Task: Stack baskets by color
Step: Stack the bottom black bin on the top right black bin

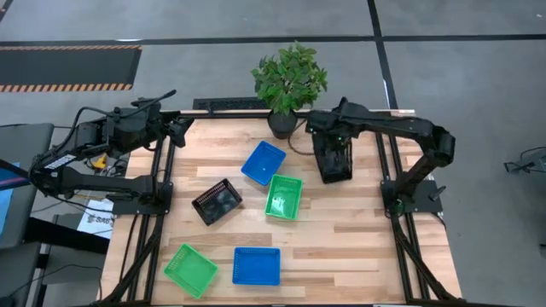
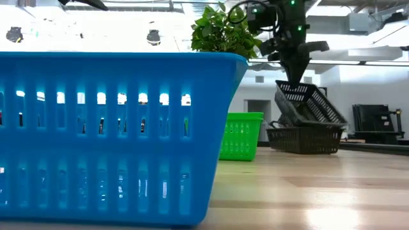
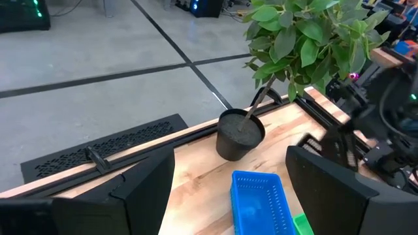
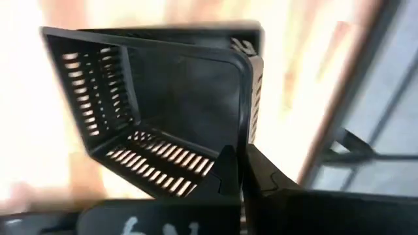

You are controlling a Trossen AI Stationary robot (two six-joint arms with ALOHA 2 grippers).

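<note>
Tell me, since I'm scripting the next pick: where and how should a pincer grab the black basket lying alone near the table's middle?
Grip a long side wall of the lone black basket at its rim, coming straight down from above. It sits upright with its open top facing up and lies skewed to the table edges, so the wrist should probably turn to match. One finger goes inside, one outside; the thin perforated wall suits a pinch.

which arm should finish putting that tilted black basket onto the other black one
The right. Its hand is already shut on the tilted black basket's rim, directly above the lower black basket. The left hand sits open at the table's far left corner, holding nothing.
</note>
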